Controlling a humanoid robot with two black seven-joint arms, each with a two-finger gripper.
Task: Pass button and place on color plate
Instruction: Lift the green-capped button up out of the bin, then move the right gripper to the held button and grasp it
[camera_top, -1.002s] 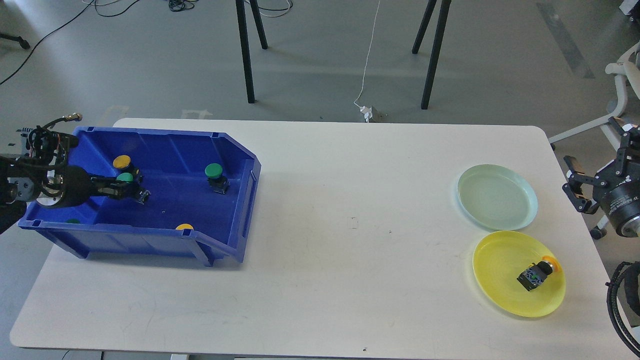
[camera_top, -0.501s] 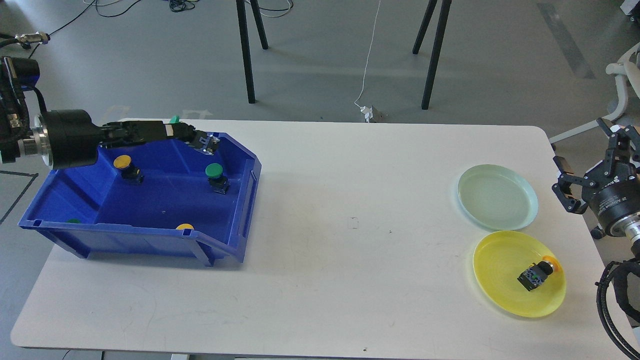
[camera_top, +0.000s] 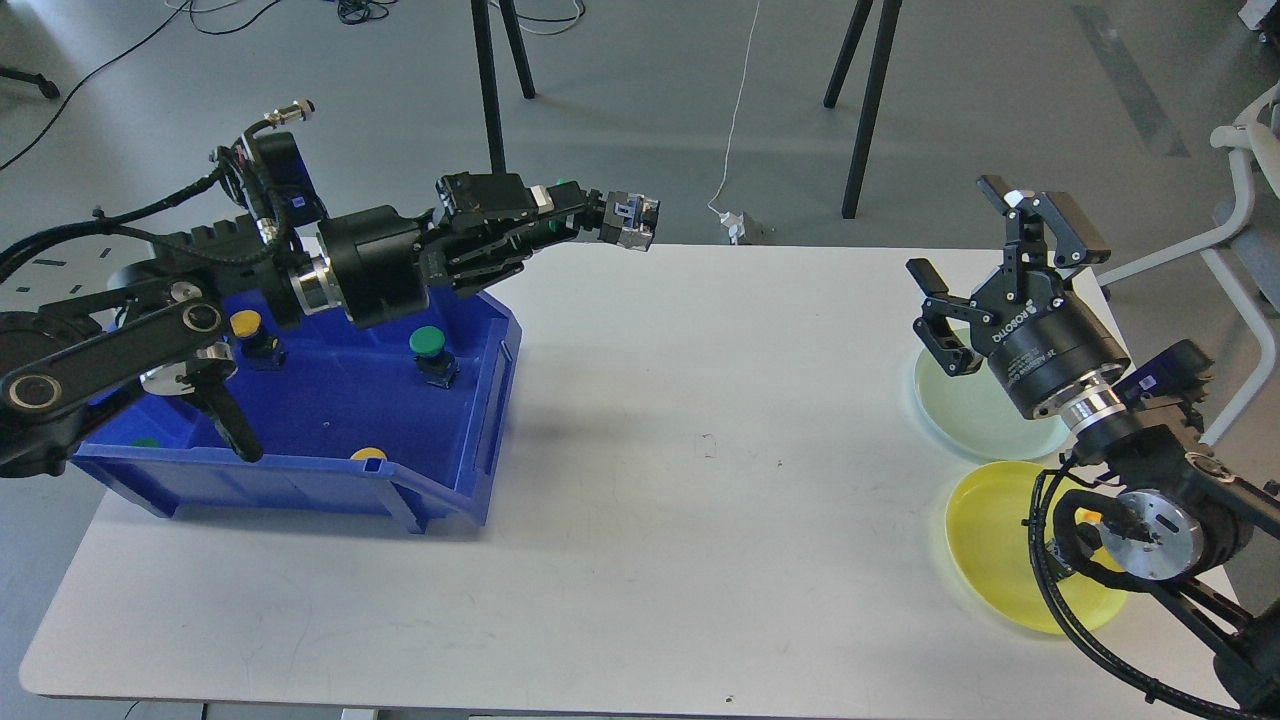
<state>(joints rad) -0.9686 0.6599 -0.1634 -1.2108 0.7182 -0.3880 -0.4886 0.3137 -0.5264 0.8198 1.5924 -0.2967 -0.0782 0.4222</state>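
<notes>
the round yellow plate lies near the front edge of the smooth white table, partly behind the right arm. behind it sits the pale green plate, round and shiny. the right gripper hangs over that plate, its black fingers wide apart and holding nothing. the deep blue plastic bin has more round-topped buttons inside. farthest, the left gripper is closed around the green button, high over the table's back edge.
</notes>
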